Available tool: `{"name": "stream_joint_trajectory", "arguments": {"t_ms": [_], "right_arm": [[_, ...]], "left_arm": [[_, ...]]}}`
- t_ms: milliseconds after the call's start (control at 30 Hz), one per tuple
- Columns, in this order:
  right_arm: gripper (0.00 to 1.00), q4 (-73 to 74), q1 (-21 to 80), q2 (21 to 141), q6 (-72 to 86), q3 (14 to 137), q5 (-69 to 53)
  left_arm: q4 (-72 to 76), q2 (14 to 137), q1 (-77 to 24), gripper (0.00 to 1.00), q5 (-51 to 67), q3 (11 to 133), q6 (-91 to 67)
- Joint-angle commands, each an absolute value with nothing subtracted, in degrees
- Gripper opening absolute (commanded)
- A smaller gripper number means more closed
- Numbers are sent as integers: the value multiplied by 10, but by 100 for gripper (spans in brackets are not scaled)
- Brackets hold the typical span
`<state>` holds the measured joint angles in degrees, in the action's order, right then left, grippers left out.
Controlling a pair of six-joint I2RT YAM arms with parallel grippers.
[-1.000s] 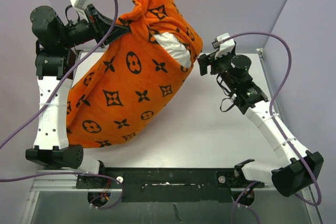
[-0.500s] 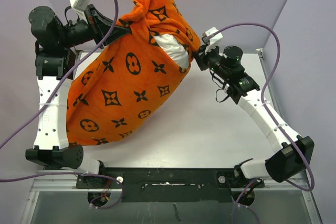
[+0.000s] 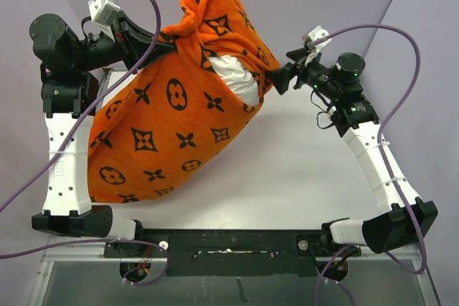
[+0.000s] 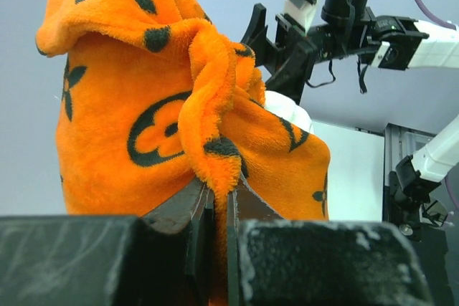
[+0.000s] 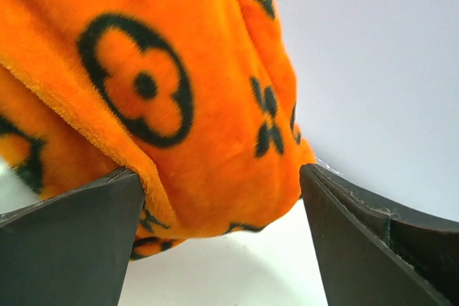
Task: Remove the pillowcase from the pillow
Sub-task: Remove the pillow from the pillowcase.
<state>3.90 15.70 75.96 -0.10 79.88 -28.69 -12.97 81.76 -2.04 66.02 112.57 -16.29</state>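
We hold the pillowcase [image 3: 172, 127] up by a pinch of cloth while our other gripper waits open at its mouth.
Our left gripper [image 3: 154, 42] is clenched on a bunched fold at the far left. The orange bulk hangs slanting over the table [image 3: 301, 170], and we judge the lift lets the pillow's [image 3: 240, 77] weight pull against the cover. The white pillow shows only at the opening on the far right and is mostly inside. Our right gripper [image 3: 276, 80] is released, jaws wide with the cover's edge between them, unpinched. Thick folds crowd that opening, and purple cables [image 3: 391, 48] loop near both arms.
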Motion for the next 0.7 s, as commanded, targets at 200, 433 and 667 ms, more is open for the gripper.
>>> {"name": "stream_joint_trajectory", "arguments": {"t_ms": [200,433,667], "right_arm": [[84,-40,153,748,80,829,-476],[29,0,179,778,77,860,-522],[0,18,179,769,58,942,-326]], "left_arm": [[33,748,-22,0,659,1135,-164],[31,744,-22,0,659,1125,-152],[-18,739,-23,0,601,1083,-48]]}}
